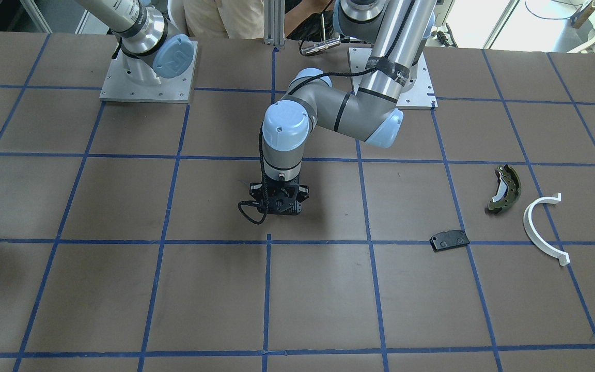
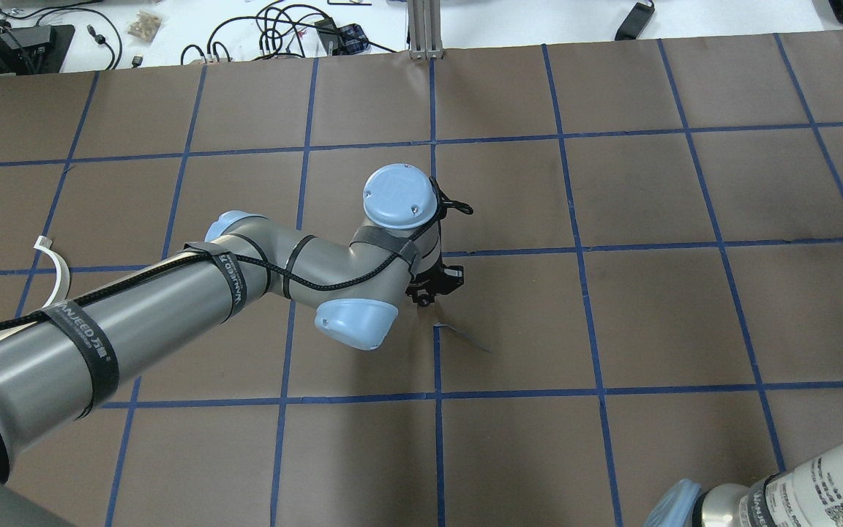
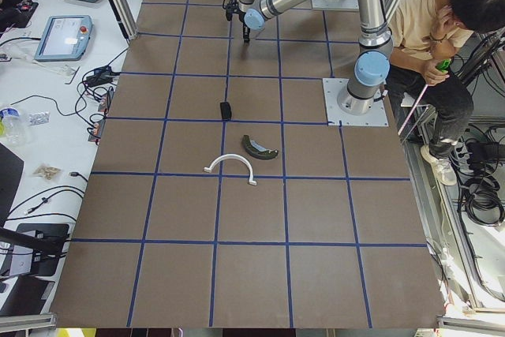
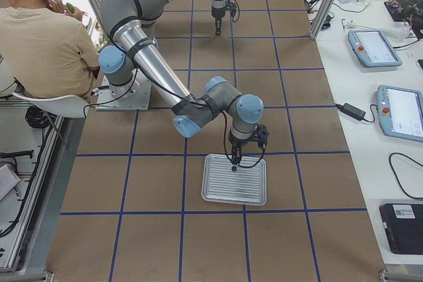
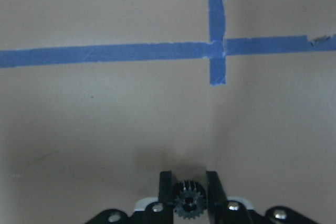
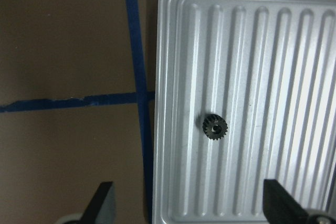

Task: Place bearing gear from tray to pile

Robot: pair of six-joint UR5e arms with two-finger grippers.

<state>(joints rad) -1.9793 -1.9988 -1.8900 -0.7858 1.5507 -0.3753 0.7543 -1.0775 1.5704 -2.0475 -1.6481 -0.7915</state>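
Note:
My left gripper point(image 5: 189, 183) is shut on a small black bearing gear point(image 5: 185, 203) and hangs just above the bare table near its middle point(image 1: 278, 205), point(image 2: 434, 282). The pile lies well off toward the robot's left: an olive-green brake shoe point(image 1: 505, 188), a white arc piece point(image 1: 540, 230) and a flat black pad point(image 1: 449, 240). My right gripper point(image 6: 191, 208) is open above the ribbed silver tray point(image 6: 273, 77), with a second small black gear point(image 6: 214, 127) lying on the tray between and ahead of its fingers.
The tray point(image 4: 211, 193) sits at the table's right end under the right arm. A person point(image 4: 39, 37) sits behind the robot. Blue tape lines grid the brown table. Both arm bases stand on metal plates at the robot's edge point(image 1: 145, 77).

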